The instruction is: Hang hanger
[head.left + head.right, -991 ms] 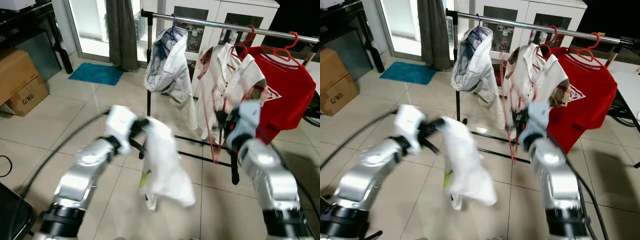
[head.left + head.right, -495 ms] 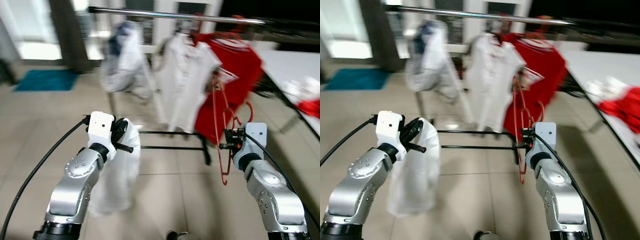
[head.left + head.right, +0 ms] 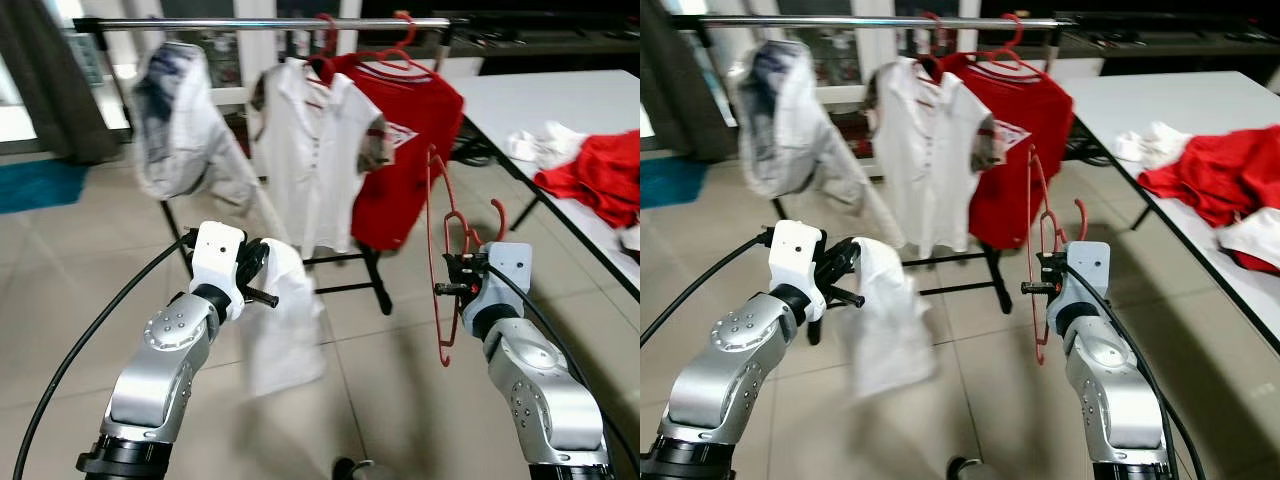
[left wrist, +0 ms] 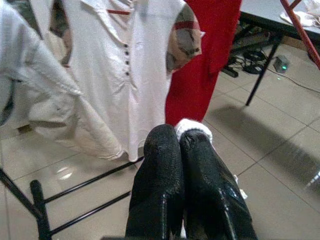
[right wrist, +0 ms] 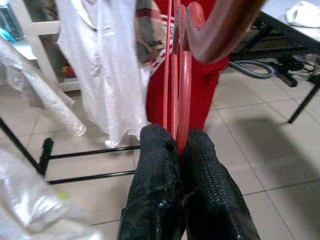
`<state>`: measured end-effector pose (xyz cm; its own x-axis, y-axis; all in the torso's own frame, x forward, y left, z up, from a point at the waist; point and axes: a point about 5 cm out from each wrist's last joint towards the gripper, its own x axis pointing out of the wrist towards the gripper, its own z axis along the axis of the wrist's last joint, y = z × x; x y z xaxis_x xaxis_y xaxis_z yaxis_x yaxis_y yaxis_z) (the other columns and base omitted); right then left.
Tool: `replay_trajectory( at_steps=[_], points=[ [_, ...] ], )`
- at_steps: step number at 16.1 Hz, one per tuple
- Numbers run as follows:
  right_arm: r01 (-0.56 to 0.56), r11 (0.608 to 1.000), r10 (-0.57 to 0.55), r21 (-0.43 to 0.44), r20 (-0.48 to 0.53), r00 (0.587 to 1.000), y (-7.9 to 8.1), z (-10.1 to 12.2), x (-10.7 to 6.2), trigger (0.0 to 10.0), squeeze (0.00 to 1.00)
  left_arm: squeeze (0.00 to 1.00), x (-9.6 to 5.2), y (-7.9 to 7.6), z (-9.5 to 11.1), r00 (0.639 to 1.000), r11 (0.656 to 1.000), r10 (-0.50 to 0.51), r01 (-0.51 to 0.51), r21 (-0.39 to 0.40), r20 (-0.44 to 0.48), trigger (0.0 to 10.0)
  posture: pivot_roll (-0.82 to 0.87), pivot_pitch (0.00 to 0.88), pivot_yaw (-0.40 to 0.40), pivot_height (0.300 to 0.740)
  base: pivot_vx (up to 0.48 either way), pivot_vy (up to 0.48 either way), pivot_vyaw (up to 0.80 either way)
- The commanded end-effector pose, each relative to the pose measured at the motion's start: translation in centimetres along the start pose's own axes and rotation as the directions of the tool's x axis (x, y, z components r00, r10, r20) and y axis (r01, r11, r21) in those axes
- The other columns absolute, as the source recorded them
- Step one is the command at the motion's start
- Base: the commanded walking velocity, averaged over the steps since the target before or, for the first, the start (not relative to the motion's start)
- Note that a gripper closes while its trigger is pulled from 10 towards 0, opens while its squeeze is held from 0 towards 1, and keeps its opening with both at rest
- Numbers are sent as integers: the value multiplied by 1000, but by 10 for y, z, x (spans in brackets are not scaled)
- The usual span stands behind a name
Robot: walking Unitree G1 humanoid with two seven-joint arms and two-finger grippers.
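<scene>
A metal clothes rail (image 3: 270,22) runs across the back of a tiled room, carrying a pale jacket (image 3: 175,125) near its left end, a white shirt (image 3: 310,150) toward the middle and a red T-shirt (image 3: 405,150) at its right end, the last two on red hangers and touching side by side. A grey table (image 3: 560,110) stands to the right of the rail, with red clothing (image 3: 595,175) and a white cloth (image 3: 535,145) heaped near its front edge. The robot's left gripper (image 4: 186,165), raised before the rail, has its two black fingers pressed together on a white garment (image 3: 285,320) that hangs down toward the floor, blurred. The right gripper (image 5: 179,150), held out in front of the red T-shirt and well short of the rail, has its fingers pinched tight on a red hanger (image 3: 448,270), which is turned on its side with its long bar upright.
</scene>
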<state>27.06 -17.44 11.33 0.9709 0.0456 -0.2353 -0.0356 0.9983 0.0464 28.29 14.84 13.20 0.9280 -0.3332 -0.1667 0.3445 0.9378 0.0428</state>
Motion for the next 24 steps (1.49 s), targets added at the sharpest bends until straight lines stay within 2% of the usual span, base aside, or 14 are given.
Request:
replay_trajectory(
  at_steps=[1, 5, 8, 11, 13, 15, 17, 22, 24],
  points=[
    [2, 1000, -2, -8, 27, 1000, 0, 6, 2, 10000, 0, 0, -1, -1, 8, 1000, 1000, 6, -6, 14, 26, 10000, -71, 0, -31, 740, 0, 0, -800],
    [22, 1000, -21, -5, 40, 999, 1, 8, 5, 10000, 0, 0, -1, 3, 8, 1000, 1000, 28, -28, 1, 14, 10000, -77, 0, -34, 740, 0, 0, -800],
    [83, 997, -83, 10, 11, 997, -11, 3, 3, 10000, 0, 0, -2, 1, 5, 1000, 1000, 28, -28, 2, 9, 10000, -85, 0, -35, 740, 0, 0, -800],
    [103, 994, -103, -34, 3, 995, -14, 1, 1, 10000, 0, 0, -1, -3, 5, 1000, 1000, 22, -22, 3, 6, 10000, -92, 0, -35, 740, 0, 0, -800],
    [109, 994, -108, -6, 16, 994, -14, 3, 0, 10000, 0, 0, 0, -4, 5, 1000, 1000, 19, -19, 3, 6, 10000, -97, 0, -37, 740, 0, 0, -800],
    [168, 985, -166, -34, 50, 985, -18, 4, 0, 10000, 0, 0, 2, -7, 4, 1000, 1000, 15, -16, 6, 7, 10000, -96, 0, -44, 740, 0, 0, -800],
    [90, 996, -90, -2, 21, 996, -12, 3, 0, 10000, 0, 0, 2, -8, 5, 1000, 1000, 13, -13, 9, 9, 10000, -97, 0, -45, 740, 0, 0, -800],
    [108, 994, -107, -11, 29, 994, -11, 3, -1, 10000, 0, 0, 3, -10, 5, 1000, 1000, 6, -6, 10, 14, 10000, -99, 0, -47, 740, 0, 0, -800],
    [103, 994, -105, 37, 40, 994, -10, 5, -2, 10000, 0, 0, 3, -10, 6, 1000, 1000, 5, -5, -2, 19, 10000, -102, 0, -41, 740, 0, 0, -800]
  ],
)
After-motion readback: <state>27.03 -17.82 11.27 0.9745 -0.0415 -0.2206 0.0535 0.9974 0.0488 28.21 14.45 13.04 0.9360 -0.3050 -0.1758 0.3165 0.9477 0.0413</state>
